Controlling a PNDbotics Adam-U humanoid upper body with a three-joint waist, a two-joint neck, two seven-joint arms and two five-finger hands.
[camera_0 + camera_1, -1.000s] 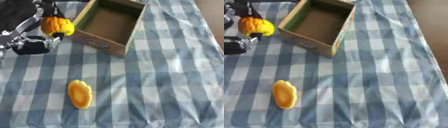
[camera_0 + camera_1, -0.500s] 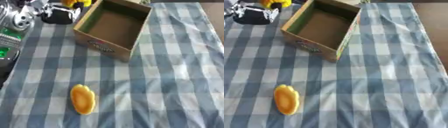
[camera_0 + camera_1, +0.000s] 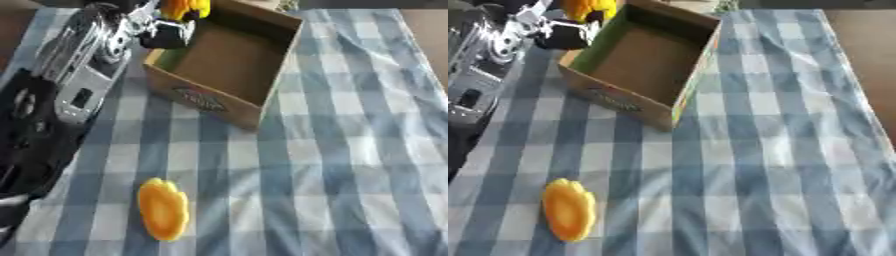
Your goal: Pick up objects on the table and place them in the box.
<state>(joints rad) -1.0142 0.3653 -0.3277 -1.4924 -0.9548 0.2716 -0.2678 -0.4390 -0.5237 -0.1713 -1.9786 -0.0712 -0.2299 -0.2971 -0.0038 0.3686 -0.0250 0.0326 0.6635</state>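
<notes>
At the left of the frame I see my left arm (image 3: pixel 83 85), black and silver, reaching up and to the right, toward the box. There my left robot hand (image 3: pixel 166 31) has its fingers curled around a yellow fruit (image 3: pixel 185 7), just at the box's left wall near the top edge. The open box (image 3: pixel 229 64) stands empty at upper centre on the checked surface (image 3: pixel 350 150). A flat orange piece (image 3: pixel 163 208) lies at lower left, well apart from the box. My right robot hand does not show.

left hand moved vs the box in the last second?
Yes. The left hand carrying the yellow object has gone from beside the box's left wall to its far left corner.
</notes>
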